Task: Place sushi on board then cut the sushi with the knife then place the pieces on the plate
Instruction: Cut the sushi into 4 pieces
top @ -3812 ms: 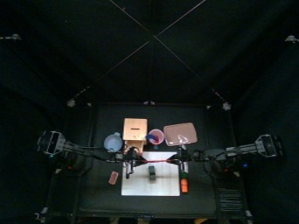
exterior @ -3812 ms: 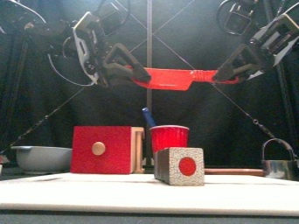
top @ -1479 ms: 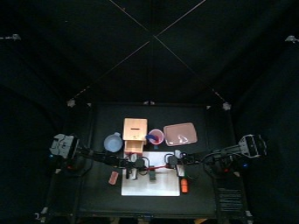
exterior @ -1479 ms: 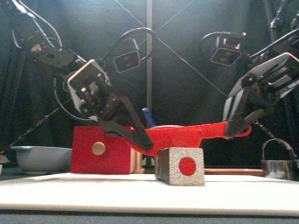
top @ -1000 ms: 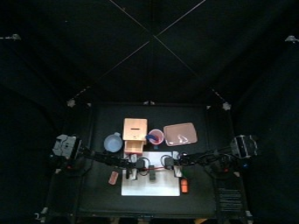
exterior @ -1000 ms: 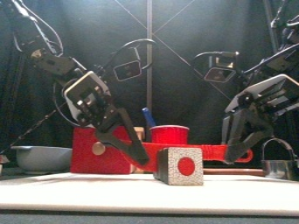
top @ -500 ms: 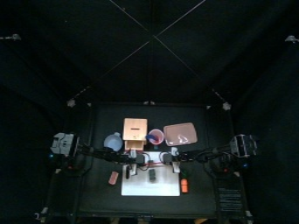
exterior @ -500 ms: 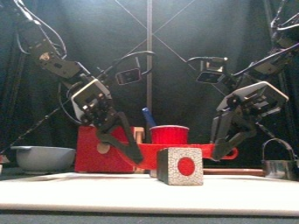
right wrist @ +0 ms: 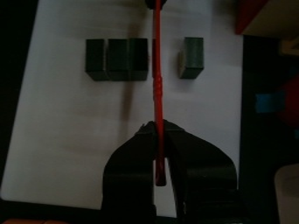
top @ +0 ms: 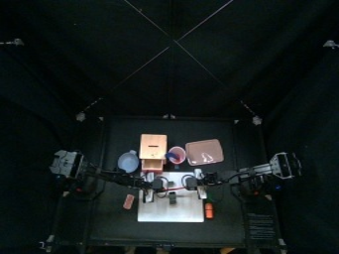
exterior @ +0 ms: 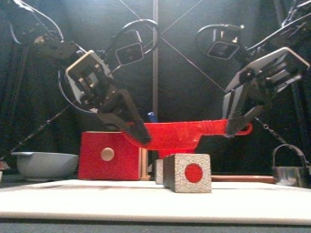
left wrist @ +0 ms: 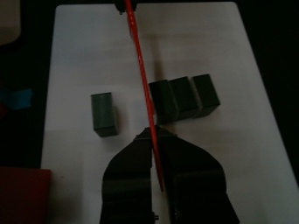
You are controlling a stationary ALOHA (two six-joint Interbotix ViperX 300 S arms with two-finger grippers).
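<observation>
Black curtains (top: 79, 60) back the black counter (top: 109, 226). On its white cutting board (left wrist: 233, 70) lies a dark green toy sushi roll (left wrist: 181, 96), three blocks together, one block (left wrist: 105, 112) apart. Above it, left pincer (exterior: 137, 133) and right pincer (exterior: 232, 123) each clamp an end of a red toy knife (exterior: 188, 132).

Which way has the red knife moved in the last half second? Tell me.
Yes, upward. The red knife was down behind the sushi piece; now it is above that piece's top.
</observation>
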